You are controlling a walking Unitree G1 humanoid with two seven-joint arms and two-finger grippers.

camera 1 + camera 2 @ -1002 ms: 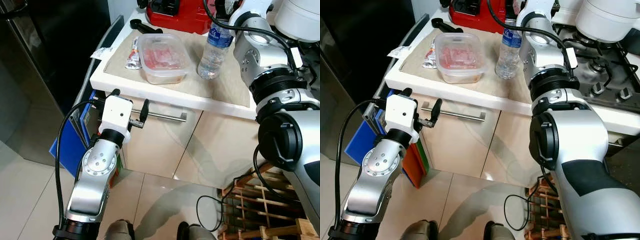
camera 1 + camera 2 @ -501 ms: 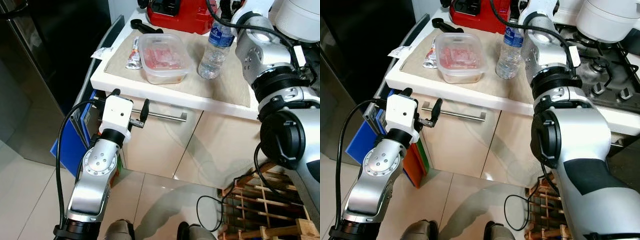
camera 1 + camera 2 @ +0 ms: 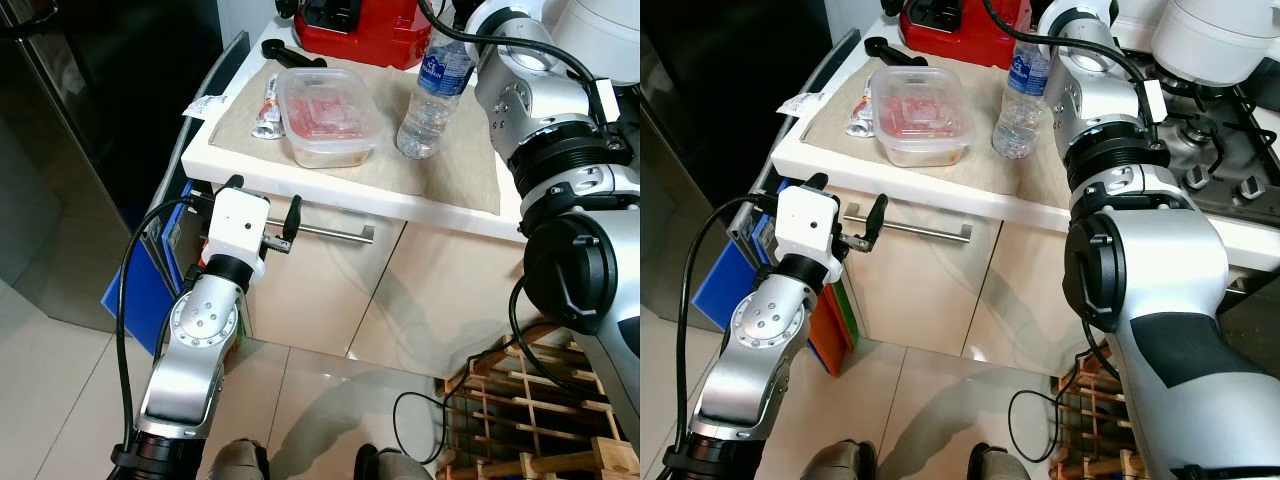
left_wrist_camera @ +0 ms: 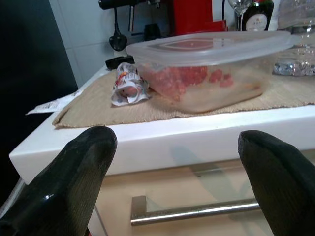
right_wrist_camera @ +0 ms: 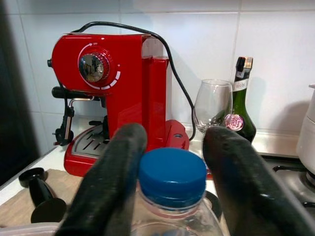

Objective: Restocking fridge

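Note:
A clear water bottle (image 3: 430, 100) with a blue cap (image 5: 172, 177) stands on the beige mat by the counter's right part. My right gripper (image 5: 175, 133) is closed on the bottle's top, with one black finger close on each side of the cap. A lidded plastic container (image 3: 325, 112) of red food sits left of the bottle, and a crumpled sachet (image 3: 267, 110) lies beside it. My left gripper (image 3: 263, 195) hangs open and empty below the counter edge, in front of the drawer, facing the container (image 4: 206, 69).
The dark fridge (image 3: 80, 100) stands at the left. On the white counter (image 3: 330, 190) sit a red coffee machine (image 5: 113, 93), a wine glass (image 5: 212, 105) and a dark bottle (image 5: 241, 105). A drawer handle (image 3: 330, 232), a wooden rack (image 3: 540, 420) and a stove (image 3: 1210, 150) are nearby.
My right arm has hardly moved. The left arm has hardly moved either. The bottle's top has tilted slightly to the right; the container has not moved.

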